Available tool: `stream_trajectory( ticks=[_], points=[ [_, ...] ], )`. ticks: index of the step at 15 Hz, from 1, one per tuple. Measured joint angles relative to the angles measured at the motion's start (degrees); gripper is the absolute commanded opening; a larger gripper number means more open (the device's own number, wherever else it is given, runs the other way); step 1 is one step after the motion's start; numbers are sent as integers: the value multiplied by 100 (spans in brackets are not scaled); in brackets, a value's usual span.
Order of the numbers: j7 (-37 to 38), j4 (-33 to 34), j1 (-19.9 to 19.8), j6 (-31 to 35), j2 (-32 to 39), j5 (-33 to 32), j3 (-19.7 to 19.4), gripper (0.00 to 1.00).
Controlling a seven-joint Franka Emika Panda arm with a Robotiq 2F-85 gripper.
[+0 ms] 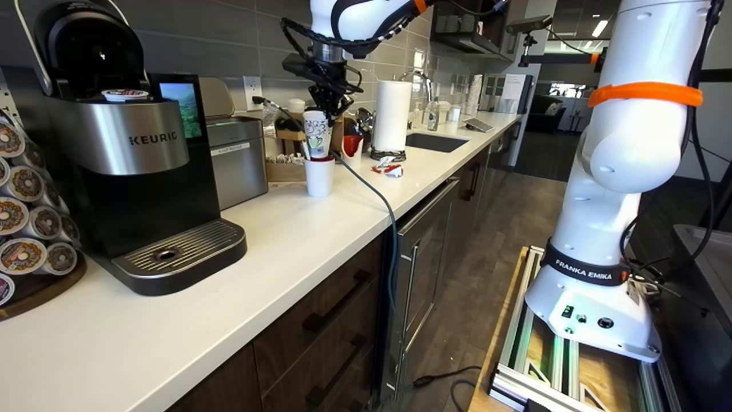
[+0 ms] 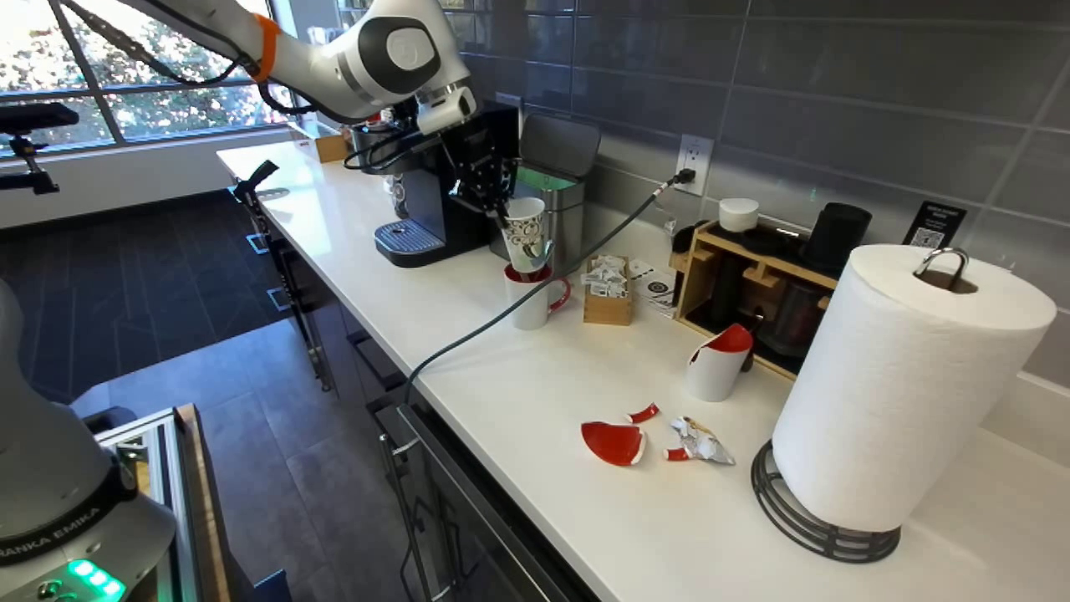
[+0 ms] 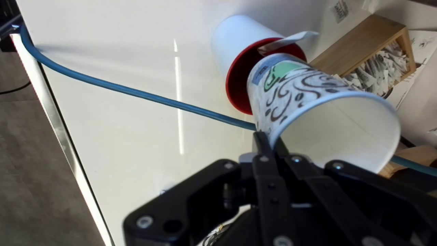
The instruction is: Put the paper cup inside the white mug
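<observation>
The task looked most of the way done: the grasp and the carry were complete, and the lowering and the release were left. The paper cup (image 3: 297, 95) stood about upright over the white mug (image 1: 319, 178), its base lined up with the red-lined mouth in both exterior views. That base was right at the mug's rim; whether it lay just inside or hung just above could not be told. Nearly all of the cup showed above the rim, so I judged it not yet seated.

The tool (image 3: 271, 141) had its jaws nearly together, with the near wall of the cup pinched between them at the top edge. The mug stood upright on the surface (image 2: 535, 385), well apart from the broken mug (image 2: 715, 376).

A pale strip (image 3: 288, 41) leaned out of the mug beside the cup's base and looked able to snag it on the way in. The blue cord (image 3: 146, 96) passed near; whether it touched the cup was unclear. A straight push down, a release and a gentle lift clear seemed to be all that remained
</observation>
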Motion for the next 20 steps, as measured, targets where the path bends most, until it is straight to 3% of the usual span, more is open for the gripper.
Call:
stream_trajectory(
  ticks=[3, 4, 5, 14, 17, 20],
  points=[
    [0, 110, 2, -5, 119, 0, -37, 1],
    [0, 131, 4, -5, 148, 0, -53, 20],
    [0, 152, 7, -15, 174, 0, -70, 31],
    [0, 292, 17, -317, 256, 29, -132, 96],
    [-106, 321, -16, -484, 111, 300, -245, 100],
    [-1147, 314, -142, -826, -178, 778, -396, 100]
  ],
)
